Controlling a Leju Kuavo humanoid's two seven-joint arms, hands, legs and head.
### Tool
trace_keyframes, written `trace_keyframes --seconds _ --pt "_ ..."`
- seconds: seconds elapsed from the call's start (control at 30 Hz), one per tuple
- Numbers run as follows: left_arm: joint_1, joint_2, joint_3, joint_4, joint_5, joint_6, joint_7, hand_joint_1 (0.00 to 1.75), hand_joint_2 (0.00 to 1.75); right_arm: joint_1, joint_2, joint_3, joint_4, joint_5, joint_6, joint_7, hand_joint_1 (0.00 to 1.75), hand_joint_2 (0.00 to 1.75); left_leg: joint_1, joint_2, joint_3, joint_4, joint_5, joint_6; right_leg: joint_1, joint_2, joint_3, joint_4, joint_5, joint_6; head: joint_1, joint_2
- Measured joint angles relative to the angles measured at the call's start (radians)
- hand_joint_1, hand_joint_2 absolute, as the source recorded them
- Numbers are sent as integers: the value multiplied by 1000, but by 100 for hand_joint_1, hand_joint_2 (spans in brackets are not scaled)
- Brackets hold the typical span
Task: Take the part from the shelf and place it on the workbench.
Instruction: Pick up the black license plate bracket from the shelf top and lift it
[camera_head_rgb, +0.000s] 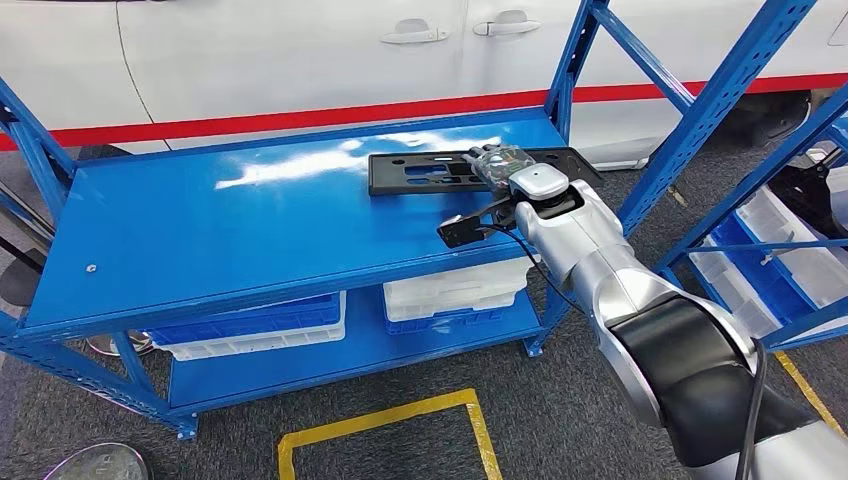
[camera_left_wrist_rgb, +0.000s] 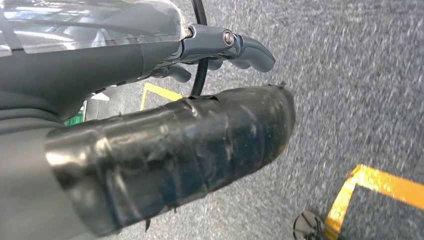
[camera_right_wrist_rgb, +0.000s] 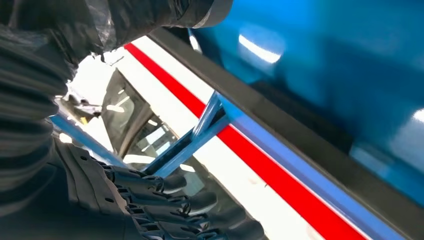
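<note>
The part (camera_head_rgb: 440, 171) lay flat on the top shelf (camera_head_rgb: 250, 220), near its right end at the back. The right hand (camera_head_rgb: 500, 162) was over the part. Bins (camera_head_rgb: 455, 293) sat on the lower shelf (camera_head_rgb: 350, 350), and a car (camera_head_rgb: 300, 50) stood behind.

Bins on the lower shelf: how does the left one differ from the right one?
The left bin shows a blue side over a white base; the right bin is mostly white over a blue strip. The left bin sits under the bare part of the top shelf; the right bin sits below the black part and the right hand. Both are shallow and rest on the lower shelf.
</note>
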Motion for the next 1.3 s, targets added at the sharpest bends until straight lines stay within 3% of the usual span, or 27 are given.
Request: trace_keyframes --seconds 0.07,0.1,0.13,0.2,0.27,0.3,0.4,0.7,0.87,0.93,1.03,1.07,1.1,1.13,1.2,1.23,1.3 --pt "1 1 0 0 -3 2 -3 0 0 4 0 2 1 0 0 -1 0 175 -6 -1 0 0 -1 3 4 0 -61 112 -38 -3 0 0" --pt "2 0 0 0 -3 -1 -2 0 0 6 0 2 2 -1 0 -1 0 175 -10 -2 1 0 -1 4 8 0 -70 125 -31 -9 0 0" --pt "1 0 0 0 0 -4 2 0 0 7 0 2 2 -1 0 -2 0 175 -15 -3 3 0 -2 5 12 0 -61 98 -5 -18 0 0" --pt "1 -1 0 0 5 -7 12 0 0 3 0 2 2 -2 0 -3 0 87 -23 -3 8 -1 -4 8 27 1 -1 -28 64 -49 -1 0" --pt "0 -5 0 0 6 -7 17 0 0 -1 1 2 2 -7 0 -3 0 0 -26 -3 10 -2 -5 8 40 -2 45 -126 100 -77 -3 0" --pt "0 -5 0 0 5 -8 17 0 0 -2 1 2 2 -10 0 -4 0 0 -25 -2 9 -2 -7 8 43 -4 54 -145 100 -74 -3 0" --pt "0 -3 0 0 3 -11 16 0 0 1 1 2 3 -19 1 -4 0 0 -23 1 9 0 -11 9 43 -4 58 -157 102 -35 -3 0" --pt "0 -2 0 0 -2 -20 13 0 0 19 -13 2 14 -35 0 26 0 0 -22 2 12 -6 -8 3 43 -3 56 -156 102 -38 -3 0" --pt "2 1 0 0 -7 -21 17 0 0 21 -45 2 25 -48 0 49 0 0 -22 1 20 -20 -2 15 41 -5 61 -160 101 -30 -3 0" --pt "2 0 0 0 -8 -22 21 0 0 19 -56 2 26 -49 -1 47 0 0 -14 5 31 -40 7 20 39 -1 42 -115 69 -22 -2 0" --pt "0 0 0 0 -7 -23 21 0 0 25 -65 2 29 -50 0 43 0 0 -10 10 34 -45 8 20 21 0 -47 60 -14 -4 -2 0" --pt "0 0 0 0 -7 -23 20 0 0 30 -66 2 31 -50 0 42 0 0 -8 10 35 -44 7 18 13 0 -65 93 -17 2 -3 0" --pt "0 0 0 0 -7 -23 19 0 0 34 -66 2 32 -50 0 40 0 0 -5 9 35 -41 4 14 5 0 -66 90 -2 8 -3 0" --pt "0 0 0 0 -7 -23 18 0 0 37 -66 2 33 -49 0 39 0 0 -1 8 35 -36 0 9 -2 -1 -46 47 31 14 -3 0" --pt "1 1 0 0 -8 -23 17 0 0 38 -67 2 34 -47 0 36 0 0 4 4 33 -22 -11 -7 -10 0 17 -83 91 24 -2 0" --pt "1 1 0 0 -9 -22 17 0 0 39 -67 2 34 -46 0 35 0 0 4 2 31 -15 -15 -15 -9 2 38 -126 104 22 -2 0" --pt "0 2 0 0 -9 -22 17 0 0 42 -68 2 34 -45 -1 33 0 0 1 0 29 -11 -20 -22 -5 6 48 -149 104 10 -3 0"
